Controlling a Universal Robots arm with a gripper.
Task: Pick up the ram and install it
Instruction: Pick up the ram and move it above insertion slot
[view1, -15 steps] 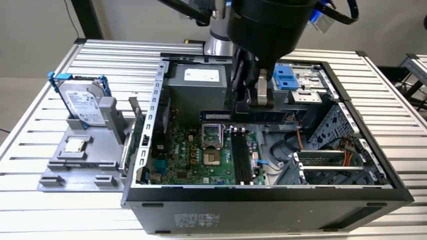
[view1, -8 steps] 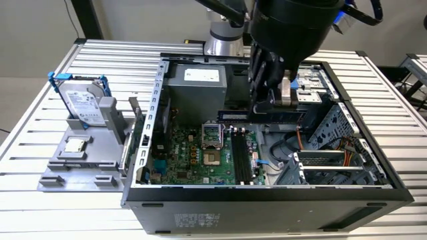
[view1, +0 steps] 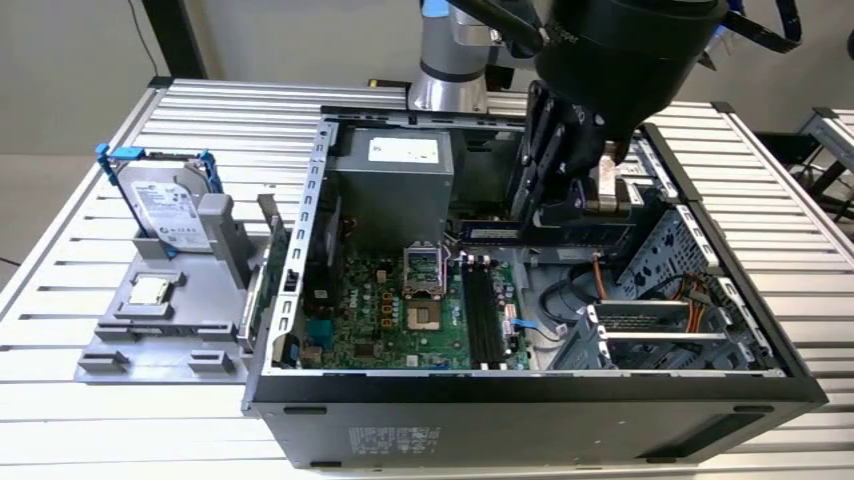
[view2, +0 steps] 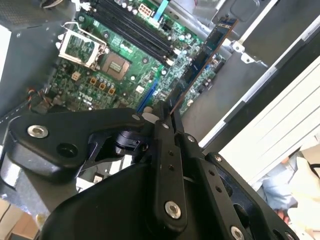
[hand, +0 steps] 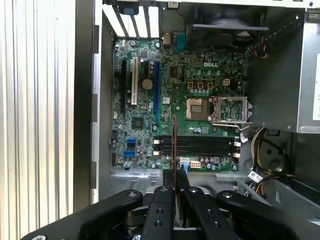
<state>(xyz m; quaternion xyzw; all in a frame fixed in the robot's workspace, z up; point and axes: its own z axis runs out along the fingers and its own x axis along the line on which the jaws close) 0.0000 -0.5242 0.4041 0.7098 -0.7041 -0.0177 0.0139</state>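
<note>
My gripper (view1: 571, 222) is shut on the ram (view1: 497, 232), a long dark stick held on edge above the motherboard (view1: 387, 320) inside the open computer case. In the second wrist view the ram (view2: 204, 60) juts out from between the black fingers (view2: 164, 142), showing a row of chips. The first wrist view shows the ram (hand: 174, 142) edge-on, hanging over the black memory slots (hand: 200, 145) and crossing them. In the exterior view the memory slots (view1: 483, 320) lie below and in front of the gripper. The ram touches no slot.
The case walls (view1: 534, 385) surround the board. An open CPU socket (hand: 200, 107) sits beside the slots, and the power supply (view1: 394, 175) stands at the back. Cables (view1: 594, 290) and a drive cage (view1: 667, 320) are on the exterior view's right. A hard drive (view1: 167, 205) and a CPU chip (view1: 147, 290) rest on a grey holder at its left.
</note>
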